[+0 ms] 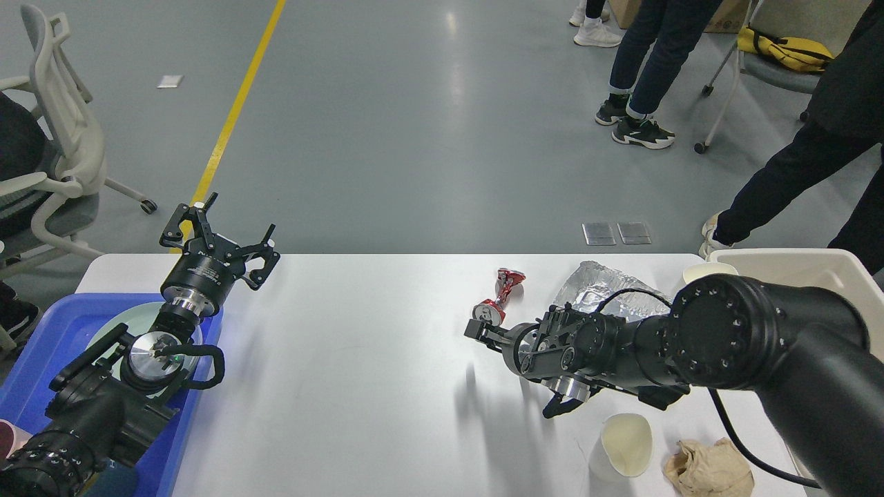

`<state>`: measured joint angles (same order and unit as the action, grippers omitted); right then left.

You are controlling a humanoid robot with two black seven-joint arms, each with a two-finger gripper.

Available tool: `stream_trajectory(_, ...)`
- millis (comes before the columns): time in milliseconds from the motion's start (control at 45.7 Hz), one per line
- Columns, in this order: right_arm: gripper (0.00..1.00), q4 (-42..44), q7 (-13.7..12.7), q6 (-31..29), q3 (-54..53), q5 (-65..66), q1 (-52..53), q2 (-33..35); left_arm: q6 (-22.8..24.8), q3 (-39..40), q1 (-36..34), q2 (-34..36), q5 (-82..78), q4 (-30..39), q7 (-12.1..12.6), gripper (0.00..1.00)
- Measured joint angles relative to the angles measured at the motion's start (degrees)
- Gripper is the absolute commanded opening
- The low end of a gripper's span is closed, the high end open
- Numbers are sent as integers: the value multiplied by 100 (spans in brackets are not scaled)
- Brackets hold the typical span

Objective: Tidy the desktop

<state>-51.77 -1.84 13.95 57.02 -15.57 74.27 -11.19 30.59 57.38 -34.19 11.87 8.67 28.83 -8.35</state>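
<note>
The desktop (359, 373) is a large white tabletop. On its right half lie a crushed red can (498, 298), a crinkled foil sheet (594, 284), a tipped paper cup (625, 445) and a crumpled brown paper (708, 469). My right gripper (514, 371) hovers low over the table just this side of the can; its fingers stand apart and hold nothing. My left gripper (222, 233) is open and empty, raised over the table's far left corner.
A blue tray (41, 345) holding a pale green plate (103, 331) stands at the left edge under my left arm. A cream bin (815, 262) with a paper cup (704, 273) beside it stands at the far right. People and chairs stand beyond the table.
</note>
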Motion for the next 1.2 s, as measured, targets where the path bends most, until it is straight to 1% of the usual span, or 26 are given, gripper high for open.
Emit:
stream_trajectory(131, 99, -447, 2, -5, -6, 5, 211, 192, 0, 1, 0, 0, 0, 0, 0, 96)
stream_trajectory(241, 100, -1053, 10, -18, -2, 10, 569, 480, 0, 2, 5, 0, 0, 0, 0, 96)
stream_trajectory(394, 100, -2231, 33, -68, 4, 70, 1350, 1204, 0, 2, 6, 0, 0, 0, 0, 96)
stream_trajectory(547, 100, -3509, 37, -122, 70, 403, 2202, 2017, 0, 2, 3, 0, 0, 0, 0, 96)
stream_trajectory(679, 100, -4292, 37, -358, 171, 540, 2860, 2578, 0, 2, 2, 0, -1, 0, 0, 96)
stream_trajectory(832, 100, -4726, 35, -1063, 440, 685, 3441, 3070, 0, 2, 2, 0, 0, 0, 0, 96)
stream_trajectory(985, 100, -4819, 30, -1898, 701, 848, 4062, 3383, 0, 2, 1, 0, -1, 0, 0, 96)
stream_trajectory(1204, 100, -4824, 25, -3805, 1430, 872, 5082, 3675, 1, 2, 1, 0, -6, 0, 0, 96)
